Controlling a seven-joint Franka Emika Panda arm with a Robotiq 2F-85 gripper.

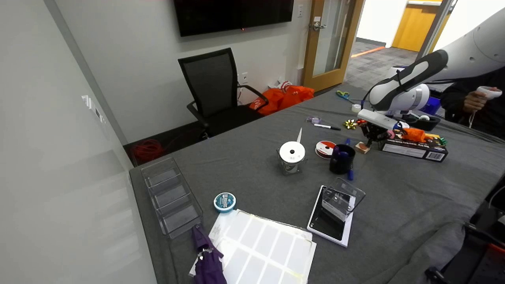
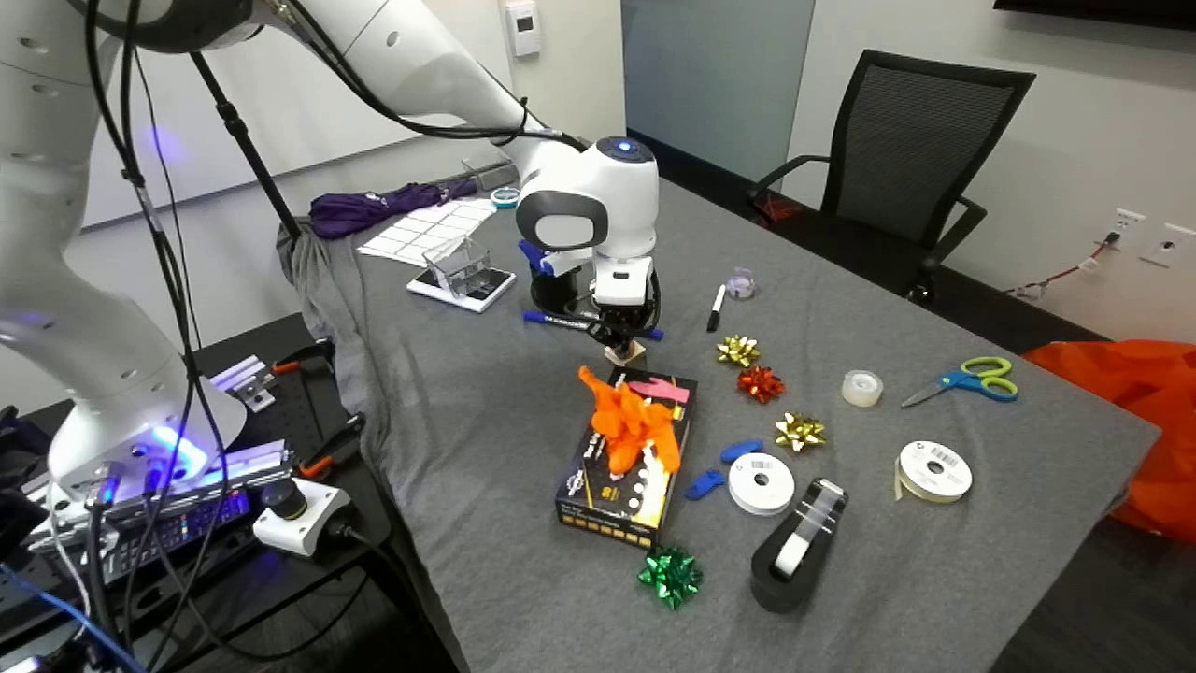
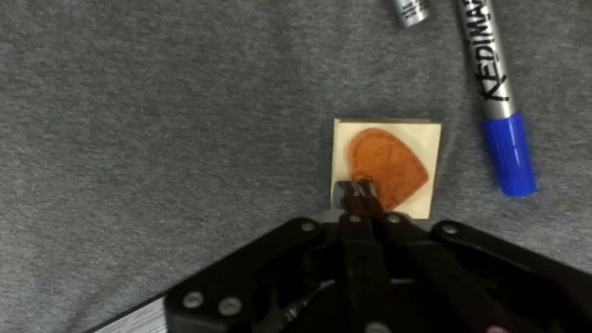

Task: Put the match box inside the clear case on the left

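The match box is a small pale wooden box (image 3: 428, 138) with an orange heart on top. It lies on the grey cloth and also shows in both exterior views (image 1: 359, 148) (image 2: 628, 356). My gripper (image 3: 356, 187) has its fingertips together over the near left part of the box, covering that corner and an edge of the heart. Nothing shows between the tips, and I cannot tell if they touch the box. A clear case (image 1: 171, 197) with several compartments lies at the far left of the table in an exterior view. It looks empty.
A glove box (image 2: 617, 495) with orange gloves lies beside the match box. A blue-capped marker (image 3: 508, 152) and a black cup (image 1: 341, 159) are close by. A clear holder (image 1: 343, 197) stands on a white-edged tablet-like box (image 1: 325, 221). A ribbon spool (image 1: 292, 152) stands mid-table.
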